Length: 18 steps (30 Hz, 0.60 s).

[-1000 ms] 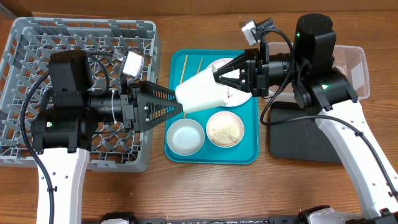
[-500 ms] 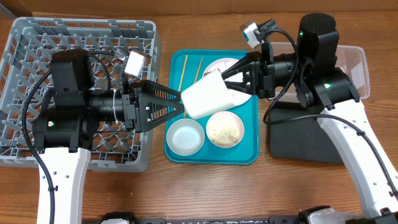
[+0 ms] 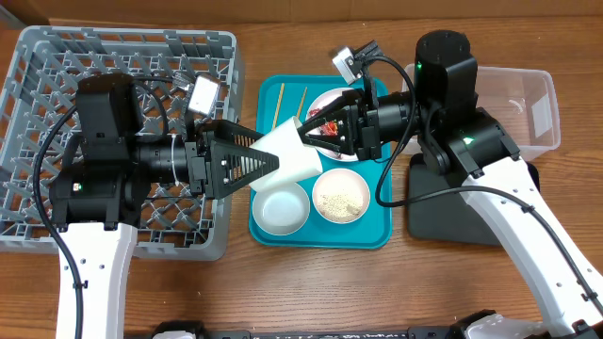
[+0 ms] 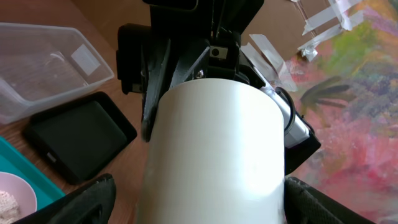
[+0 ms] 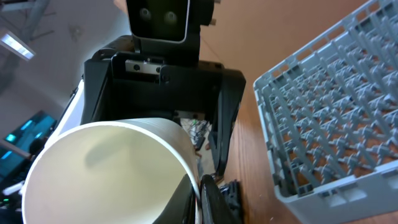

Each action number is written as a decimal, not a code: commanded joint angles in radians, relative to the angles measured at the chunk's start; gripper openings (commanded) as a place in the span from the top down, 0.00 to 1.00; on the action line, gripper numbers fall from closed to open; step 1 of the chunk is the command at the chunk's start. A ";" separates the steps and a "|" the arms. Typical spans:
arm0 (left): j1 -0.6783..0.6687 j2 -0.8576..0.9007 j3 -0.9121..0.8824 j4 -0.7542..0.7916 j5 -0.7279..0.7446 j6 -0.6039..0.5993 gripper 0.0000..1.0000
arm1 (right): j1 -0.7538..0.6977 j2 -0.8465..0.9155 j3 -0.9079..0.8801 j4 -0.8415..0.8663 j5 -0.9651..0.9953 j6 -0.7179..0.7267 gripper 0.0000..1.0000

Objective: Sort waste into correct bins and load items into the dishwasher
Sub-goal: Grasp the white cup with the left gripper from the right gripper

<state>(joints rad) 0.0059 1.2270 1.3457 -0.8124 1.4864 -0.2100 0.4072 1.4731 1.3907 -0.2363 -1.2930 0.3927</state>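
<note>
Cup [image 3: 292,155], white, hung sideways above the teal tray [image 3: 377,231]. The right gripper [image 3: 304,134] was pinching its rim and the left gripper [image 3: 269,158] was spread loose around its base, apparently a handover toward the dish rack [image 3: 38,56]. Below, a small bowl [image 3: 281,207] sat empty and a second bowl [image 3: 341,196] held rice.

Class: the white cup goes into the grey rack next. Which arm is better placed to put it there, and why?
Left. The left hand is open around the white cup, and the grey rack lies beneath that arm. The right hand pinches the cup's rim but sits over the teal tray.
</note>
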 commanded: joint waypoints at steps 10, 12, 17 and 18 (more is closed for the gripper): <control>-0.007 0.003 0.013 -0.003 0.042 -0.001 0.19 | 0.042 0.009 0.012 0.085 0.126 0.005 0.96; -0.007 0.003 0.013 -0.002 0.041 -0.001 0.20 | 0.033 0.009 0.012 0.102 0.126 0.018 0.96; -0.007 0.003 0.013 -0.002 0.040 0.000 0.17 | -0.014 0.009 0.012 0.135 0.109 0.079 0.96; -0.007 0.003 0.013 -0.002 0.040 0.000 0.17 | -0.020 0.009 0.012 0.138 0.096 0.081 0.96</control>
<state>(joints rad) 0.0059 1.2285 1.3457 -0.8146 1.5105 -0.2100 0.4225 1.4822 1.3907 -0.1143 -1.1908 0.4301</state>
